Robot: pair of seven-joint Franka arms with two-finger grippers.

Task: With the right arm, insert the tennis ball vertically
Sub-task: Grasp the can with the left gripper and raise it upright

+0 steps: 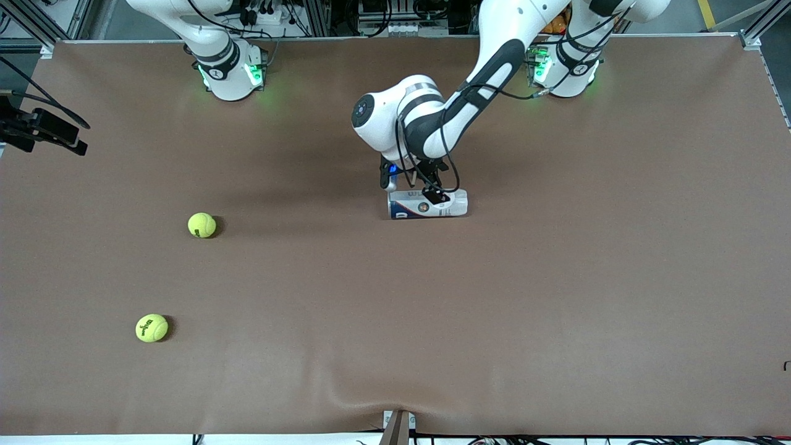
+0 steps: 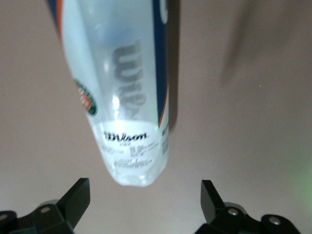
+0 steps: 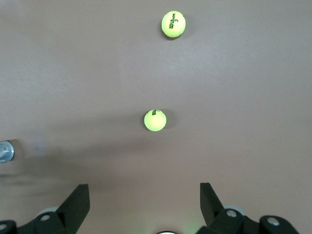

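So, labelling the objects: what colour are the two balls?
Yellow-green tennis balls with black print; clearest in the right wrist view.

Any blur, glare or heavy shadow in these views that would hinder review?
Left wrist view: tennis ball can is soft and blurred, with glare on the plastic. Right wrist view: both tennis balls sharp. Front view: evenly lit, small shadows beside balls, green base-light glow on table.

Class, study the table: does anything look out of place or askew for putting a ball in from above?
Yes. The clear tennis ball can lies on its side beneath the left pincer, which is open, so its mouth faces sideways. Both tennis balls sit loose toward the right arm's end.
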